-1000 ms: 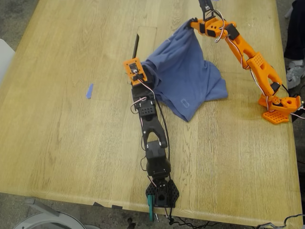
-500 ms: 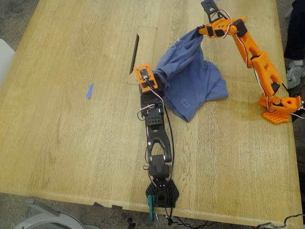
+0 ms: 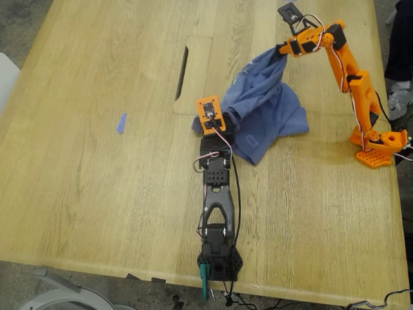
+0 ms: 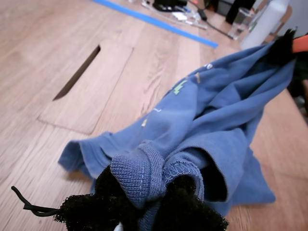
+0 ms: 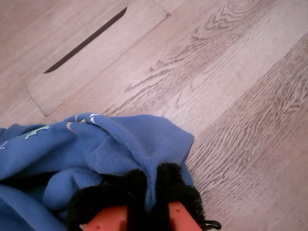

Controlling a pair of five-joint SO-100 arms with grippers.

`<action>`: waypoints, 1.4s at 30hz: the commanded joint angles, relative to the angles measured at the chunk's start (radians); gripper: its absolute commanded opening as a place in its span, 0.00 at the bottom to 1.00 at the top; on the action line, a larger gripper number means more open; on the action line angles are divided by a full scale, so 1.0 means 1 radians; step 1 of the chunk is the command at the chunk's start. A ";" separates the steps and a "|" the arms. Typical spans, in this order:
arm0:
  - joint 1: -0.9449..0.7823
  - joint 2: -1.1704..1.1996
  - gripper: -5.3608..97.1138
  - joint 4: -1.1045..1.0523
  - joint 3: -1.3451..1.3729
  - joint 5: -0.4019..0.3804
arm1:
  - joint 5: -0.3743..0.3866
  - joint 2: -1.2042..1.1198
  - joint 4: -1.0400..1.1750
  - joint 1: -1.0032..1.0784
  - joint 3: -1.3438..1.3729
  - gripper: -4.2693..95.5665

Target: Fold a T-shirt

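The slate-blue T-shirt (image 3: 268, 106) lies bunched on the wooden table (image 3: 97, 194), right of centre in the exterior view, and is lifted at two points. My first gripper (image 3: 224, 123), on the black arm, is shut on a rolled hem of the T-shirt (image 4: 211, 115) low over the table. My second gripper (image 3: 279, 50), on the orange arm, is shut on another edge and holds it raised toward the far side. Between the dark padded fingers of my first gripper (image 4: 153, 186) sits the bunched hem. My second gripper (image 5: 153, 179) pinches the T-shirt (image 5: 96, 149), with green print marks showing on the cloth.
An inlaid panel with a dark slot (image 3: 192, 74) lies in the table just beyond the shirt on the exterior view's left. A small blue tape piece (image 3: 121, 123) sits further left. The orange arm's base (image 3: 377, 145) stands near the exterior view's right edge, beside a person's shoe (image 3: 398, 98).
Both arms moved toward the exterior view's right with the shirt. The black arm's gripper drew back toward its base, and the cloth between the two grips is more bunched.
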 commanded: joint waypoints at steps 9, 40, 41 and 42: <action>0.048 0.114 0.05 0.072 0.020 -0.031 | 0.018 0.704 -0.149 -0.083 1.112 0.06; 0.368 0.067 0.05 -0.064 0.437 -0.071 | 0.029 1.250 -0.652 -0.077 2.306 0.07; 0.380 0.069 0.05 -0.061 0.442 -0.075 | 0.029 1.267 -0.641 -0.081 2.324 0.07; 0.393 0.071 0.05 -0.051 0.445 -0.078 | 0.031 1.287 -0.624 -0.087 2.342 0.07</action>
